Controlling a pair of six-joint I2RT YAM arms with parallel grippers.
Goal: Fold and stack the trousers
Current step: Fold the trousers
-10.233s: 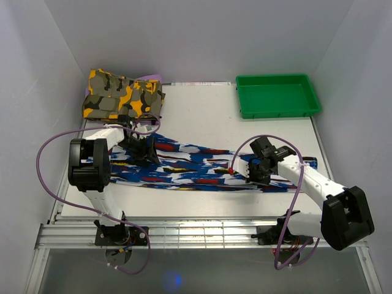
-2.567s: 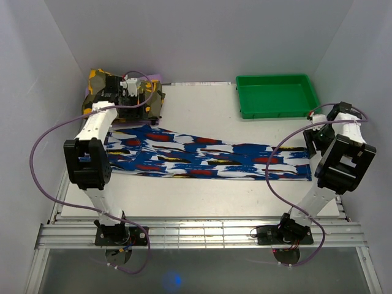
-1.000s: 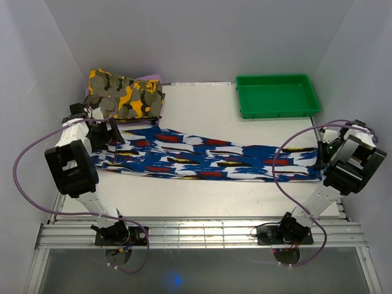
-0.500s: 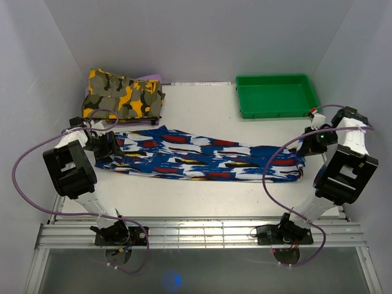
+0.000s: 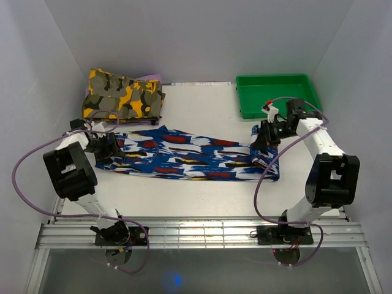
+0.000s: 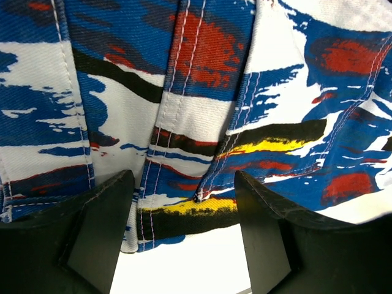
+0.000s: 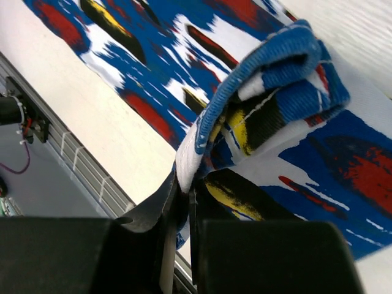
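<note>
The royal blue trousers (image 5: 190, 156) with white, red, black and yellow streaks lie stretched across the table. My right gripper (image 5: 260, 138) is shut on their right end and holds it lifted and curled over leftward; the wrist view shows the cloth (image 7: 269, 79) pinched between the closed jaws of my right gripper (image 7: 187, 196). My left gripper (image 5: 108, 147) sits low at the trousers' left end. In its wrist view it (image 6: 184, 245) is open, jaws apart over the waistband edge (image 6: 184, 153), gripping nothing.
A folded yellow, olive and black camouflage garment (image 5: 124, 95) lies at the back left. A green tray (image 5: 277, 95) stands at the back right, just behind my right arm. The table's front rail (image 5: 196, 229) runs along the near edge.
My right gripper has carried the trousers' right end leftward from the table's right edge, folding it over. My left gripper has stayed at the left end.
</note>
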